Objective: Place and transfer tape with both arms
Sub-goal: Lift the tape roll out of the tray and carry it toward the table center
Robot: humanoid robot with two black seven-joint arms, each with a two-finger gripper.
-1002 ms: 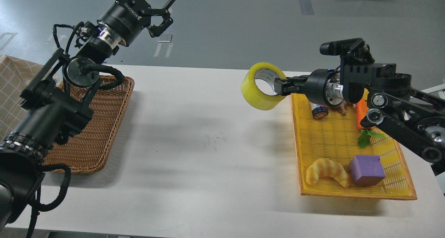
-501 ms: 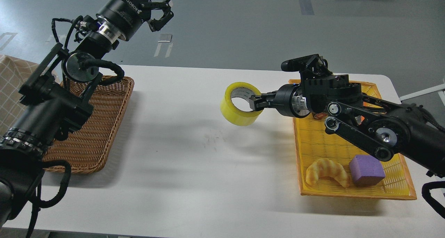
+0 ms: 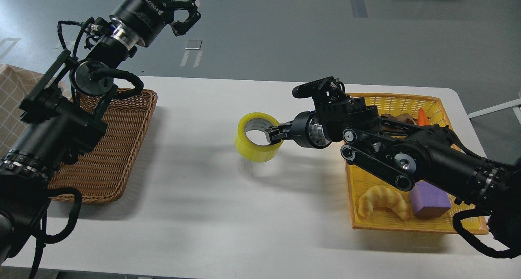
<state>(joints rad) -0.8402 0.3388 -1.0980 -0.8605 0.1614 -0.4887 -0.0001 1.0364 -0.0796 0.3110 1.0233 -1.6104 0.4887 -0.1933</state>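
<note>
The yellow tape roll (image 3: pixel 249 148) hangs just above the white table (image 3: pixel 211 197) near its middle, tilted with its grey-white core facing up. My right gripper (image 3: pixel 272 135) reaches in from the right and is shut on the roll's right wall, one finger inside the core. My left gripper (image 3: pixel 188 8) is raised high at the upper left, far from the tape, open and empty, above the far end of the brown wicker basket (image 3: pixel 110 157).
A yellow tray (image 3: pixel 390 224) at the right holds a golden croissant toy (image 3: pixel 382 201), a purple block (image 3: pixel 431 199) and an orange item (image 3: pixel 422 116) partly hidden by my right arm. A checked cloth (image 3: pixel 12 91) lies at the far left.
My right arm has carried the tape leftward and down, from over the yellow tray's edge to the table's middle. My left gripper has shifted slightly up and stays open.
</note>
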